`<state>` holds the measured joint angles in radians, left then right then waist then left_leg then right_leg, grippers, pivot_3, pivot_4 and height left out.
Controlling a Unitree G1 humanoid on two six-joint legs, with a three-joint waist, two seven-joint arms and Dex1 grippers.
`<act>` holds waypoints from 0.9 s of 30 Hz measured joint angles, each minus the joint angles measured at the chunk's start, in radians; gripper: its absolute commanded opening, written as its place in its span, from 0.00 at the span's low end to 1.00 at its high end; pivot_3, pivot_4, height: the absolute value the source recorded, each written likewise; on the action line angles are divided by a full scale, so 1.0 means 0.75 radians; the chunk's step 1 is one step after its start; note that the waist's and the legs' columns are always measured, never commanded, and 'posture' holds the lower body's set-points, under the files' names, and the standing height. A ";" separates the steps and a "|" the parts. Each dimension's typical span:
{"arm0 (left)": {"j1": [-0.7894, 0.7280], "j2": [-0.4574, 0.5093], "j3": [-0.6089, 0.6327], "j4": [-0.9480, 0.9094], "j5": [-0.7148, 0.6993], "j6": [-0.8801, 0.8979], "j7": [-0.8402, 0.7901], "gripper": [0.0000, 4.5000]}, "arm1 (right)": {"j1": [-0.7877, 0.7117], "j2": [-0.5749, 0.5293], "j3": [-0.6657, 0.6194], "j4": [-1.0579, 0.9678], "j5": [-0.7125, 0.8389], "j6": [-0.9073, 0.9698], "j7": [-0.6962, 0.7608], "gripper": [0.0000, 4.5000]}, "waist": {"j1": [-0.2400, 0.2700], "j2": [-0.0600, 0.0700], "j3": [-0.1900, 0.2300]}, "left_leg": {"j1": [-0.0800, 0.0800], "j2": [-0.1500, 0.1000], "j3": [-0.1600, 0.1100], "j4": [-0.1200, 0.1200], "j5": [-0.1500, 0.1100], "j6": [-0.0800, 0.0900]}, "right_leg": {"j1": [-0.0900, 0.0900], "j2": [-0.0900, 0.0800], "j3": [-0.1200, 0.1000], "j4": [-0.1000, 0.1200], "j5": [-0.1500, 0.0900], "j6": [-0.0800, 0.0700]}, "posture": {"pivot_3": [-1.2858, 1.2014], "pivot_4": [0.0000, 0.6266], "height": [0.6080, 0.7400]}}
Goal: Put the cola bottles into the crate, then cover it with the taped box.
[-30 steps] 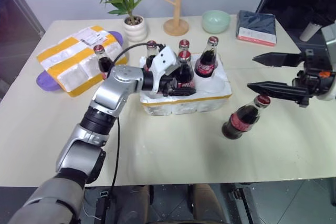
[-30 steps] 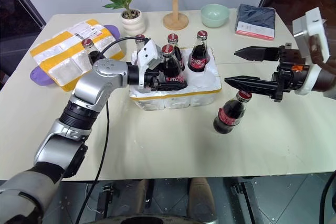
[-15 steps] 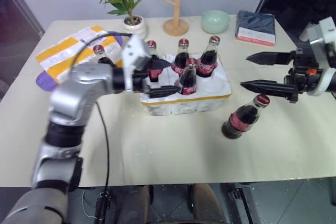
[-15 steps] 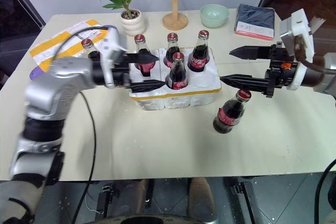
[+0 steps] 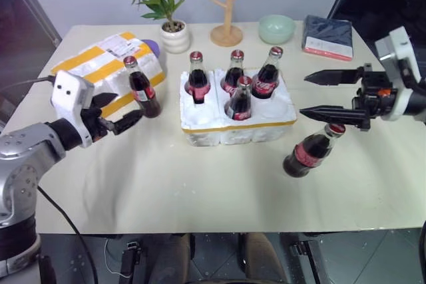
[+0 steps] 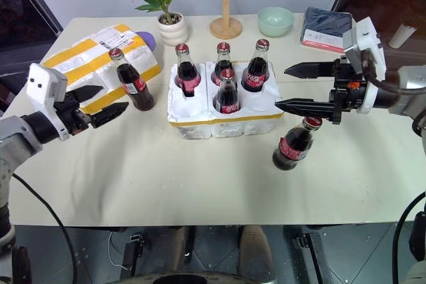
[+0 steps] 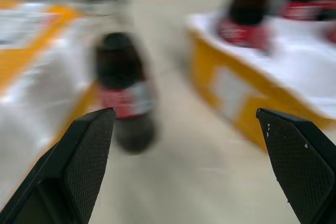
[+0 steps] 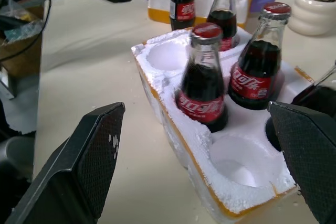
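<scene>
The white foam crate with round wells (image 6: 223, 119) is placed mid-table, and four small glass cola bottles (image 6: 227, 93) are seated in its wells: three along the far row, one in the near middle well. A fifth bottle (image 6: 132, 81) is stood left of the crate, just before the white foam box banded in wide yellow tape (image 6: 100, 54). A sixth bottle (image 6: 293, 144) is stood right of the crate, near its front corner. A potted plant (image 6: 166, 21), a wooden stand (image 6: 226, 18), a bowl (image 6: 275, 20) and a flat dark packet (image 6: 327, 23) are ranged along the far edge.

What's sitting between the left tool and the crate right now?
One loose cola bottle stands there, just past the open left tool, in front of the taped box. From it to the crate the table is bare, seen in both eye views.
</scene>
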<state>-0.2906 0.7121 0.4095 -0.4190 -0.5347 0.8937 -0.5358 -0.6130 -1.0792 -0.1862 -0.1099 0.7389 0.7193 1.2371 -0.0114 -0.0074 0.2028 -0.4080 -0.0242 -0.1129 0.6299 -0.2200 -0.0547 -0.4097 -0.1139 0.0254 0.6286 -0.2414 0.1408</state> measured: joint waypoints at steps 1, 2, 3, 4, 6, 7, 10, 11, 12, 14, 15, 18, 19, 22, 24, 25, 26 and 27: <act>-0.012 -0.019 -0.012 0.030 0.023 -0.023 0.030 0.99 | -0.010 -0.001 0.004 0.008 -0.006 -0.001 0.005 1.00 | 0.000 0.000 0.000 | 0.000 0.000 0.000 0.000 0.000 0.000 | 0.000 0.000 0.000 0.000 0.000 0.000 | 0.52 0.24 0.99; -0.038 -0.042 -0.038 0.079 0.063 -0.062 0.068 0.99 | -0.025 -0.001 0.011 0.021 -0.014 -0.002 0.009 1.00 | 0.000 0.000 0.000 | 0.000 0.000 0.000 0.000 0.000 0.000 | 0.000 0.000 0.000 0.000 0.000 0.000 | 0.52 0.24 0.99; -0.063 -0.061 -0.060 0.129 0.097 -0.099 0.098 0.99 | -0.037 -0.001 0.015 0.028 -0.019 -0.002 0.011 1.00 | 0.000 0.000 0.000 | 0.000 0.000 0.000 0.000 0.000 0.000 | 0.000 0.000 0.000 0.000 0.000 0.000 | 0.52 0.24 0.99; -0.086 -0.073 -0.077 0.168 0.120 -0.126 0.118 0.99 | -0.046 -0.001 0.018 0.031 -0.022 -0.002 0.011 1.00 | -0.001 0.000 0.000 | 0.000 0.000 0.000 0.000 0.000 0.000 | 0.000 0.000 0.000 0.000 0.000 0.000 | 0.52 0.24 0.99; -0.164 -0.120 -0.128 0.272 0.159 -0.189 0.136 0.99 | -0.051 0.000 0.018 0.033 -0.023 0.005 0.009 1.00 | 0.003 0.000 0.000 | 0.000 0.000 0.000 0.000 0.000 0.000 | 0.000 0.000 0.000 0.000 0.000 0.000 | 0.52 0.24 0.99; -0.185 -0.132 -0.154 0.305 0.169 -0.212 0.136 0.99 | -0.052 0.000 0.018 0.033 -0.022 0.009 0.009 1.00 | 0.004 0.000 0.000 | -0.001 0.000 0.000 0.000 0.000 0.000 | 0.000 0.000 0.000 0.000 0.000 0.000 | 0.52 0.24 0.99; -0.250 -0.181 -0.261 0.470 0.227 -0.327 0.116 0.99 | -0.052 0.000 0.017 0.030 -0.014 0.023 0.008 1.00 | 0.000 0.000 0.000 | 0.000 -0.001 0.000 0.000 0.000 0.000 | 0.000 0.000 0.000 0.000 0.000 0.000 | 0.52 0.24 0.99; -0.253 -0.185 -0.274 0.500 0.237 -0.342 0.112 0.99 | -0.052 0.000 0.017 0.030 -0.013 0.024 0.008 1.00 | -0.004 0.000 0.000 | 0.000 -0.001 0.000 0.000 0.000 0.000 | -0.001 0.000 0.000 0.000 0.000 0.000 | 0.52 0.24 0.99; -0.268 -0.192 -0.289 0.553 0.252 -0.366 0.109 0.99 | -0.052 0.000 0.016 0.030 -0.013 0.028 0.008 1.00 | -0.008 0.000 0.000 | 0.000 0.000 0.000 -0.001 0.000 0.000 | -0.001 0.000 0.000 0.001 0.000 0.000 | 0.52 0.24 0.99; -0.289 -0.195 -0.305 0.618 0.269 -0.394 0.101 0.99 | -0.054 0.000 0.016 0.030 -0.010 0.039 0.007 1.00 | -0.010 0.000 0.000 | 0.000 0.000 0.000 -0.001 0.000 0.000 | -0.002 0.000 0.000 0.001 0.000 0.000 | 0.52 0.24 0.99; -0.295 -0.195 -0.309 0.639 0.276 -0.408 0.092 0.99 | -0.059 0.000 0.016 0.032 -0.008 0.047 0.005 1.00 | -0.010 0.000 0.000 | 0.000 0.000 0.000 -0.001 0.000 0.000 | -0.002 0.000 0.000 0.001 0.000 0.000 | 0.52 0.24 0.99; -0.309 -0.195 -0.316 0.689 0.300 -0.447 0.076 0.99 | -0.081 0.001 0.014 0.033 0.003 0.054 -0.006 1.00 | -0.005 0.000 0.000 | -0.001 0.000 0.000 -0.001 0.000 0.000 | -0.002 0.000 0.000 0.001 0.000 0.000 | 0.52 0.24 0.99; -0.314 -0.194 -0.317 0.703 0.307 -0.453 0.074 0.99 | -0.083 0.001 0.014 0.032 0.005 0.055 -0.007 1.00 | -0.004 0.000 0.000 | -0.001 0.000 0.000 -0.001 0.000 0.000 | -0.002 0.000 0.000 0.001 0.000 0.000 | 0.52 0.24 0.99; -0.342 -0.203 -0.322 0.753 0.321 -0.485 0.060 0.99 | -0.083 0.003 0.013 0.032 0.014 0.060 -0.017 1.00 | 0.000 0.000 0.000 | -0.001 0.000 0.000 0.000 0.000 0.000 | -0.001 0.000 0.000 0.001 0.000 0.000 | 0.52 0.24 0.99; -0.375 -0.215 -0.329 0.799 0.329 -0.511 0.053 0.99 | -0.081 0.003 0.013 0.032 0.016 0.062 -0.020 1.00 | 0.000 0.000 0.000 | -0.001 -0.001 0.000 0.000 0.000 0.000 | -0.001 0.000 0.000 0.001 0.000 0.000 | 0.52 0.24 0.99; -0.392 -0.222 -0.340 0.826 0.335 -0.524 0.047 0.99 | -0.079 0.004 0.011 0.032 0.017 0.064 -0.022 1.00 | 0.000 0.000 0.000 | -0.001 -0.001 0.000 0.000 0.000 0.000 | -0.001 0.000 0.000 0.001 0.000 0.001 | 0.52 0.24 0.99; -0.409 -0.232 -0.355 0.854 0.347 -0.542 0.039 0.99 | -0.078 0.004 0.011 0.032 0.017 0.066 -0.024 1.00 | 0.000 0.000 0.000 | -0.001 -0.001 0.000 0.000 0.000 0.000 | -0.001 0.000 0.000 0.001 0.000 0.000 | 0.52 0.24 0.99; -0.417 -0.237 -0.366 0.871 0.353 -0.552 0.032 0.99 | -0.077 0.005 0.011 0.031 0.018 0.066 -0.024 1.00 | -0.001 0.000 0.000 | -0.001 -0.001 0.000 0.000 0.000 0.000 | -0.001 0.000 0.000 0.001 0.000 0.001 | 0.52 0.24 0.99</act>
<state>-0.6037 0.5342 0.1352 0.2341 -0.2699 0.4800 -0.5122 -0.6709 -1.0753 -0.1778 -0.0864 0.7527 0.7691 1.2191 -0.0122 -0.0076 0.2028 -0.4086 -0.0246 -0.1129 0.6298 -0.2200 -0.0548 -0.4106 -0.1140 0.0252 0.6293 -0.2411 0.1411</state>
